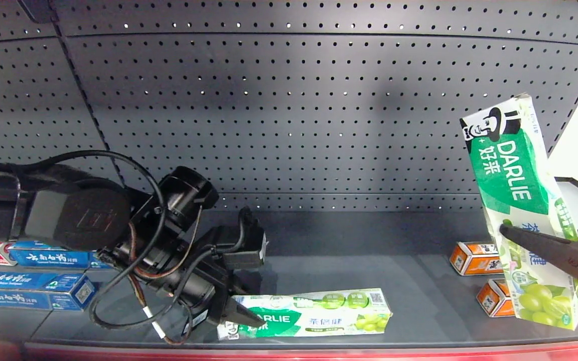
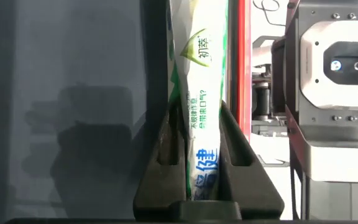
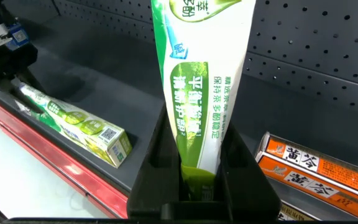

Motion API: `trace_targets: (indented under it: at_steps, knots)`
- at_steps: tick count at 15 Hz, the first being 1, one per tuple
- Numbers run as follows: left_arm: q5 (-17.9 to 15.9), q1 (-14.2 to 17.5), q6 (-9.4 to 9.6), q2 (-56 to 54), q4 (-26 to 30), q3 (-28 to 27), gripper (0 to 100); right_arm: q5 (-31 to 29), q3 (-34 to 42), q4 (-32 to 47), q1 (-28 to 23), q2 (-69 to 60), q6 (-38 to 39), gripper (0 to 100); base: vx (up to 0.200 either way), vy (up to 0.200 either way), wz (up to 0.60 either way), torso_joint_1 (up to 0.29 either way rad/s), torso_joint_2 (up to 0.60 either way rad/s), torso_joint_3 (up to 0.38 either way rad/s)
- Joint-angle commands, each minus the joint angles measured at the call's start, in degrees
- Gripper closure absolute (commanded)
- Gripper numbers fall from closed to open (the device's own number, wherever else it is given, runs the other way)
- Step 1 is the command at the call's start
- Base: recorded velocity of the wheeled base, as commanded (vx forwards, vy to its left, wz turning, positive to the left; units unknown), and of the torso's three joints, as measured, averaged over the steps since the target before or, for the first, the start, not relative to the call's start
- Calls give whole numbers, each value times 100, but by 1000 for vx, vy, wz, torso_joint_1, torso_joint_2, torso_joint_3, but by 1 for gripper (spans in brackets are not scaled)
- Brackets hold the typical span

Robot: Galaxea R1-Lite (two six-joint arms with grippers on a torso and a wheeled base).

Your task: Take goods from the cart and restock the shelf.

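Clamped flat green toothpaste box (image 1: 329, 313) at shelf (image 1: 369, 271) front edge in left gripper (image 1: 241, 318), held second green box (image 1: 510, 170) tilted upright in right gripper (image 1: 515, 235), beside orange boxes (image 1: 474, 258).

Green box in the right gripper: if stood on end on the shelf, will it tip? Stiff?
Likely tippy: the green box is long and thin, with a small end. Probably fairly stiff: it holds straight above the right gripper, clamped below its middle. Laying it flat on the shelf seems safer.
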Motion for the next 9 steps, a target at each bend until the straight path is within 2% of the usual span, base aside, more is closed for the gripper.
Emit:
trace_targets:
  at_steps: [1,9]
  knots:
    - [0,-11,0,-42,-8,105,0,12,2,-2,-6,-3,0,100,0,0,0,0,0,0]
    - [0,-20,-9,-482,-113,35,0,12,10,-2,3,-11,0,100,0,0,0,0,0,0]
